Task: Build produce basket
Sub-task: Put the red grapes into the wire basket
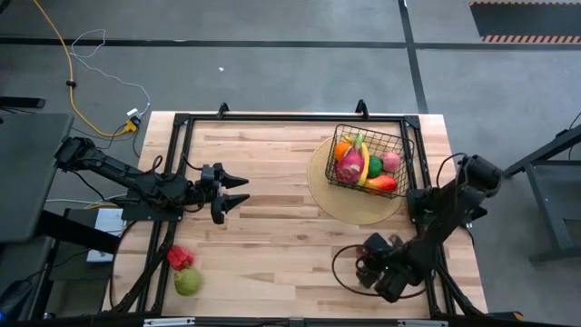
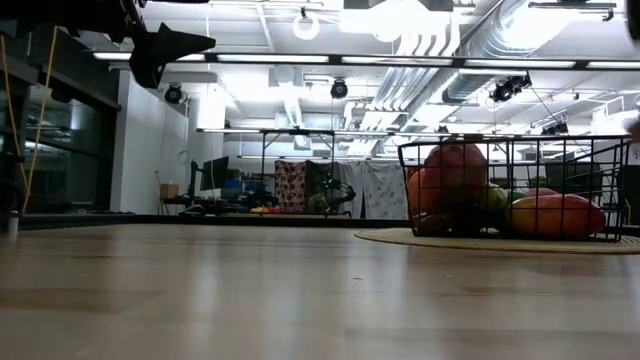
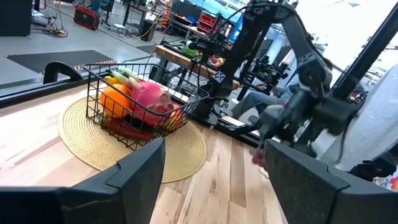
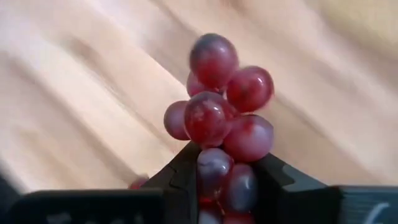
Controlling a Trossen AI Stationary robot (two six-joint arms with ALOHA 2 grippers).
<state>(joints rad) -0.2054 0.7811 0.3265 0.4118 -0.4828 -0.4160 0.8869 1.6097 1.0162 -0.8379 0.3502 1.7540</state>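
While the right tool (image 4: 225, 186) pinches the grape bunch (image 4: 221, 118) by its lower end only, the bunch could slip free. Left tool (image 1: 238, 192) waits spread; basket (image 1: 399, 145) sits well ahead.

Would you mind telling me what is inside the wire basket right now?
The basket holds a pink dragon fruit, an orange, a banana and other produce. Anything beneath that pile is covered.

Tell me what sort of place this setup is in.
Probably a robotics lab or industrial workshop: exposed ducts and strip lights overhead, other workbenches behind the wooden table, and a bare concrete floor crossed by a yellow cable.
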